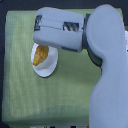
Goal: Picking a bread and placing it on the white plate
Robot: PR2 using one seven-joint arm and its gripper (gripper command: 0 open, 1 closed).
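Whether placement is done can't be told: bread [40,55] at white plate [48,69]; gripper [39,24] above (fingers hidden, finger state indiscernible). Next move probably calls for lowering bread onto plate and releasing it if still held, or clean retreat if already released.

You will find no legible text, label, brand, number or sign on any surface here; the gripper [36,25] housing shows dark and light patches only, too blurred to read; the white plate [48,70] carries no marking
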